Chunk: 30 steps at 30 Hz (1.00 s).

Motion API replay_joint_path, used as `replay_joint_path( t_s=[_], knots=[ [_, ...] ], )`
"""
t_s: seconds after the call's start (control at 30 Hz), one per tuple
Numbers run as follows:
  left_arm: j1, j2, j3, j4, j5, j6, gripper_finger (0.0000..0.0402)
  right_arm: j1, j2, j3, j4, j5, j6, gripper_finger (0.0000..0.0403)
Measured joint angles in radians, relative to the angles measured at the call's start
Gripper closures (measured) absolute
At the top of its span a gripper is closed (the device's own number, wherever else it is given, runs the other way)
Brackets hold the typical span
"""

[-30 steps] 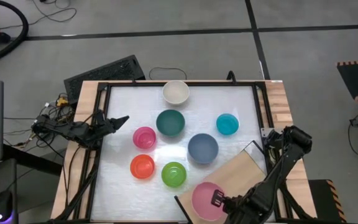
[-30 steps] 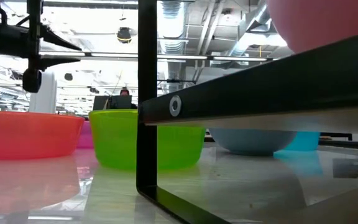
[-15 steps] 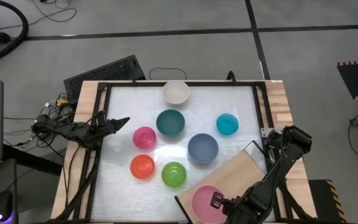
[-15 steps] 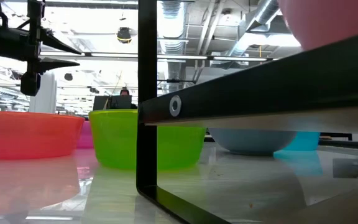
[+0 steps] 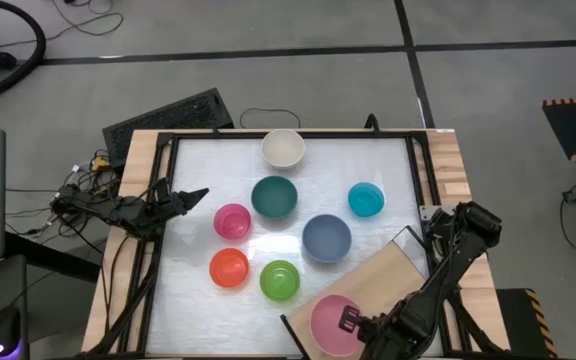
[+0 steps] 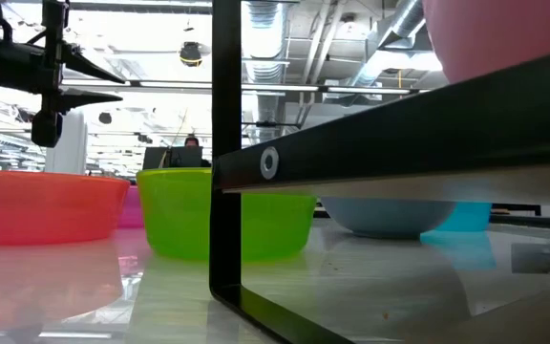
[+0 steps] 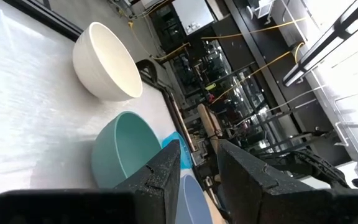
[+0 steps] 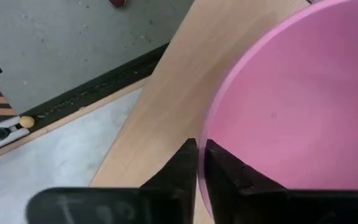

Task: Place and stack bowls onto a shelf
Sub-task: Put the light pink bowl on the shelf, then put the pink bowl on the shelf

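Seven bowls rest on their bases on the white table top: cream-white [image 5: 283, 148], dark teal [image 5: 274, 197], cyan [image 5: 365, 200], slate blue [image 5: 326, 239], magenta [image 5: 233, 221], red [image 5: 229, 267] and lime green [image 5: 279, 280]. The light pink bowl [image 5: 326, 318] is over the near end of the light-wood shelf [image 5: 390, 272], which stands slantwise at the near right corner. My right gripper [image 5: 351, 322] is starting to open on it. My left gripper [image 5: 196, 194] waits open at the table's left edge, level with the magenta bowl. My right gripper is around the light pink bowl's rim [image 8: 211, 121] on the side toward the table's right. One finger is inside the bowl and the other finger [image 8: 185, 158] outside. The bowl is upright over the shelf board [image 8: 160, 112]. I cannot tell whether its base touches the board.
A black frame [image 5: 288, 134] rims the table. The low view shows the shelf raised on a dark frame [image 6: 399, 124] with an upright post [image 6: 225, 143]. Bare board [image 5: 400, 255] lies toward the shelf's far right end. A keyboard [image 5: 168, 112] and cables lie beyond the far left corner.
The light pink bowl in my right gripper has drifted a little sideways over the shelf and partly back, staying upright. The other bowls have not moved.
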Motion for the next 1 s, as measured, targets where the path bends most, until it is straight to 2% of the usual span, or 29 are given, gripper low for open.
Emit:
replay_joint_path(
  t_s=[0.33, 0.6, 0.8, 1.0],
  knots=[
    [0.000, 0.000, 0.000, -0.015, 0.000, 0.007, 0.0310, 0.000, -0.002, 0.000, 0.074, 0.000, 0.185, 0.0266],
    [0.000, 0.000, 0.000, -0.016, 0.001, 0.018, 0.0310, 0.000, -0.002, 0.039, 0.068, 0.000, 0.415, 0.0204],
    [0.000, 0.000, 0.000, -0.015, 0.000, 0.019, 0.0310, 0.000, -0.003, 0.160, -0.107, -0.003, 0.550, 0.0181],
    [0.000, 0.000, 0.000, -0.015, -0.006, 0.019, 0.0310, -0.024, -0.005, 0.342, -0.503, 0.013, 0.721, 0.0185]
  ],
)
